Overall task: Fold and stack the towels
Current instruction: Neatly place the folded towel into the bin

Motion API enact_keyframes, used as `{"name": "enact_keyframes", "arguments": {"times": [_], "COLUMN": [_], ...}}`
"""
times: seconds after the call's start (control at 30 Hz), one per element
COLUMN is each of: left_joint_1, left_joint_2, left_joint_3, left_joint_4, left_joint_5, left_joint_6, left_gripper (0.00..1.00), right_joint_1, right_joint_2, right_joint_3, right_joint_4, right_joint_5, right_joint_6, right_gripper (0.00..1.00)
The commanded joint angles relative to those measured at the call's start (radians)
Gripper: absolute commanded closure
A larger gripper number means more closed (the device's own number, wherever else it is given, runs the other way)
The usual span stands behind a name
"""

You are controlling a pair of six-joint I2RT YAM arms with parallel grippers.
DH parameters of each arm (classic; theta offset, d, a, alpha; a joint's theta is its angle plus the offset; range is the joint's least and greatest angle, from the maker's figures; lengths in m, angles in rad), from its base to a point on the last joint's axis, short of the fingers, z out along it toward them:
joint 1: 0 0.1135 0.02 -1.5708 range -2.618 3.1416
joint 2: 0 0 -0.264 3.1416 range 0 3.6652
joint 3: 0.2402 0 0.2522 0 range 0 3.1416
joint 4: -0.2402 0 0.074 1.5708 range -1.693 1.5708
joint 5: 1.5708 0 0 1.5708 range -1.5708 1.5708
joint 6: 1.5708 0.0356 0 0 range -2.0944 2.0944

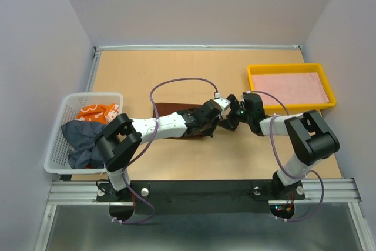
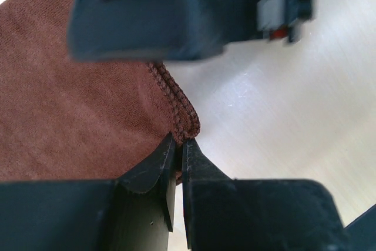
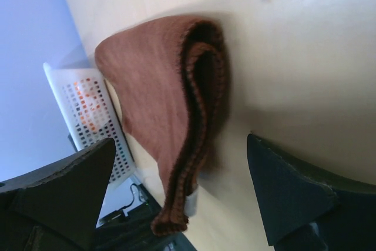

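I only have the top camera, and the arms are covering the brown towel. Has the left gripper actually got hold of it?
Observer: Yes. In the left wrist view, the left gripper is shut on the stitched corner of the reddish-brown towel.
Operator: And the right one?
Observer: The right gripper is open wide. The towel's edge sits between its fingers in its own view but is not gripped.
Operator: Is the towel folded at that edge?
Observer: Yes. The right wrist view shows the edge doubled over, with hemmed layers curling up off the table.
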Motion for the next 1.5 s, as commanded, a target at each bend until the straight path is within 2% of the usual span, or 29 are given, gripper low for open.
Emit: {"name": "enact_keyframes", "arguments": {"times": [0.0, 0.2, 0.37, 0.47, 0.5, 0.53, 0.57, 0.63, 0.67, 0.7, 0.73, 0.87, 0.97, 1.2, 1.33, 1.47], "left_joint_1": [0.003, 0.0, -0.007, -0.011, -0.012, -0.012, -0.012, -0.011, -0.012, -0.009, -0.006, 0.043, 0.13, 0.347, 0.436, 0.48], "left_joint_2": [-0.044, -0.031, -0.004, 0.0, 0.0, 0.0, -0.003, -0.017, -0.024, -0.05, -0.069, -0.225, -0.32, -0.567, -0.641, -0.72], "left_joint_3": [0.007, 0.02, 0.037, 0.048, 0.051, 0.056, 0.056, 0.06, 0.066, 0.069, 0.076, 0.053, 0.021, -0.085, -0.167, -0.269], "left_joint_4": [0.038, 0.048, 0.049, 0.052, 0.052, 0.054, 0.054, 0.051, 0.041, 0.02, 0.009, -0.018, -0.032, -0.098, -0.084, -0.039], "left_joint_5": [0.011, 0.015, 0.011, 0.002, 0.0, -0.003, -0.012, -0.021, -0.041, -0.055, -0.081, -0.104, -0.089, -0.156, -0.115, -0.113], "left_joint_6": [-0.028, -0.051, -0.077, -0.095, -0.106, -0.112, -0.117, -0.127, -0.132, -0.138, -0.147, -0.161, -0.166, -0.083, -0.077, -0.055], "left_gripper": [1.0, 1.0, 0.97, 0.83, 0.73, 0.67, 0.55, 0.41, 0.34, 0.22, 0.17, 0.07, 0.06, 0.04, 0.04, 0.04], "right_joint_1": [0.057, 0.115, 0.126, 0.126, 0.126, 0.126, 0.126, 0.124, 0.124, 0.124, 0.121, 0.077, 0.014, -0.118, -0.162, -0.193], "right_joint_2": [0.09, 0.189, 0.219, 0.22, 0.219, 0.216, 0.214, 0.205, 0.19, 0.179, 0.171, 0.115, 0.087, 0.114, 0.17, 0.184], "right_joint_3": [-0.001, 0.014, 0.048, 0.068, 0.082, 0.088, 0.093, 0.123, 0.141, 0.16, 0.204, 0.295, 0.382, 0.739, 0.859, 0.942], "right_joint_4": [0.077, 0.125, 0.133, 0.122, 0.099, 0.088, 0.078, 0.017, -0.022, -0.065, -0.156, -0.329, -0.514, -0.928, -1.069, -1.094], "right_joint_5": [0.009, -0.003, -0.026, -0.032, -0.033, -0.033, -0.035, -0.032, -0.026, -0.003, 0.012, 0.051, 0.084, 0.224, 0.331, 0.411], "right_joint_6": [0.072, 0.094, 0.055, 0.022, 0.0, -0.01, -0.02, -0.076, -0.102, -0.136, -0.208, -0.34, -0.49, -0.857, -1.009, -1.139], "right_gripper": [0.03, 0.13, 0.35, 0.56, 0.7, 0.76, 0.82, 0.96, 0.99, 1.0, 0.99, 1.0, 1.0, 1.0, 0.99, 0.99]}}
